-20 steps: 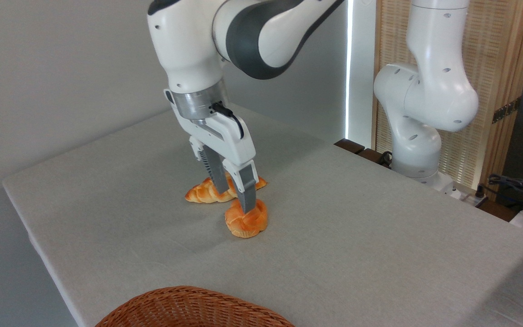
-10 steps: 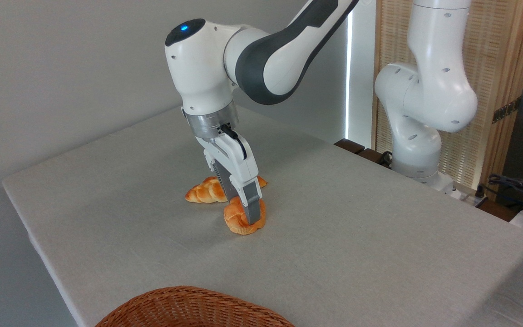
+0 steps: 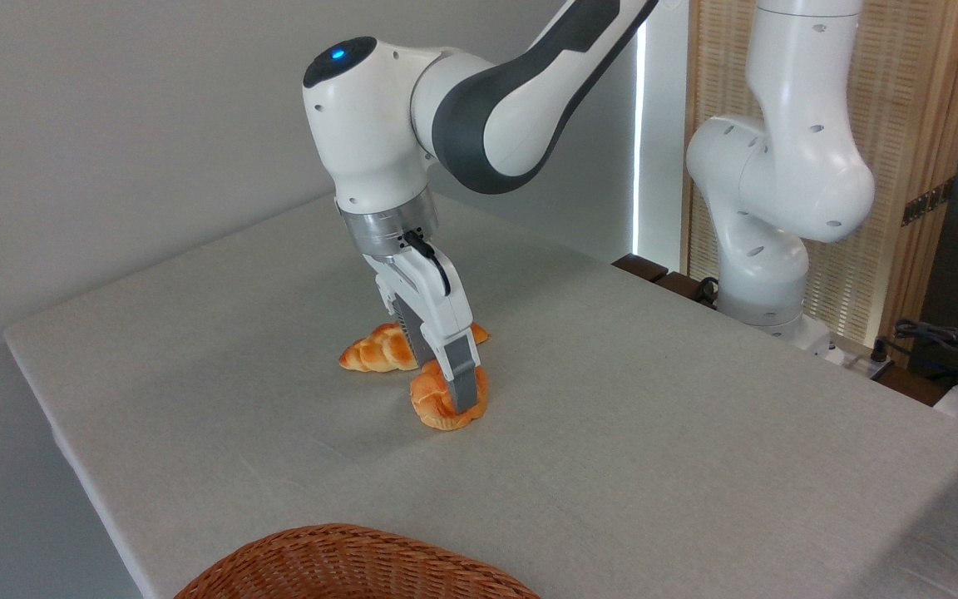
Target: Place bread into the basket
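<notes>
Two grey fingers of your pincer straddle the bread, open on either side of it while the bun rests on the worktop. Just behind the bread, partly hidden by the pincer, lies a longer braided loaf; you cannot tell whether the two touch. The basket sits well apart from the bread, at the worktop's near edge, with bare cloth between them.
</notes>
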You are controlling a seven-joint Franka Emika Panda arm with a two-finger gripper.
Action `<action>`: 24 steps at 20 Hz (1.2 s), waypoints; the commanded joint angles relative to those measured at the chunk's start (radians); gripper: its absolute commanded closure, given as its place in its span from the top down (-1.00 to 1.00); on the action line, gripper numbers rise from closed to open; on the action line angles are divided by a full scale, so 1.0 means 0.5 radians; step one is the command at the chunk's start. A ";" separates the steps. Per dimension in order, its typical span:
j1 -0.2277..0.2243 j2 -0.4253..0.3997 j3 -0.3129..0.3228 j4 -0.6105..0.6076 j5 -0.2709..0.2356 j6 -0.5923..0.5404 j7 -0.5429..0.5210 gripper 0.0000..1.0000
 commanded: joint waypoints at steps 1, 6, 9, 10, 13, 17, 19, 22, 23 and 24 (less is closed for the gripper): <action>-0.008 -0.013 0.027 -0.013 -0.010 0.011 0.050 -0.34; -0.002 -0.025 0.036 0.009 -0.010 0.008 0.053 -0.34; 0.011 -0.049 0.073 0.131 -0.013 0.008 0.031 -0.34; 0.014 -0.049 0.079 0.186 -0.013 0.020 0.028 -0.34; 0.017 -0.025 0.226 0.388 -0.017 0.054 0.034 -0.33; 0.017 0.149 0.420 0.591 -0.041 0.314 0.028 -0.32; 0.017 0.254 0.502 0.705 -0.062 0.358 0.028 -0.30; 0.017 0.370 0.582 0.794 -0.185 0.459 0.025 -0.18; 0.020 0.401 0.589 0.800 -0.240 0.532 0.025 0.14; 0.026 0.429 0.589 0.800 -0.277 0.627 0.028 0.24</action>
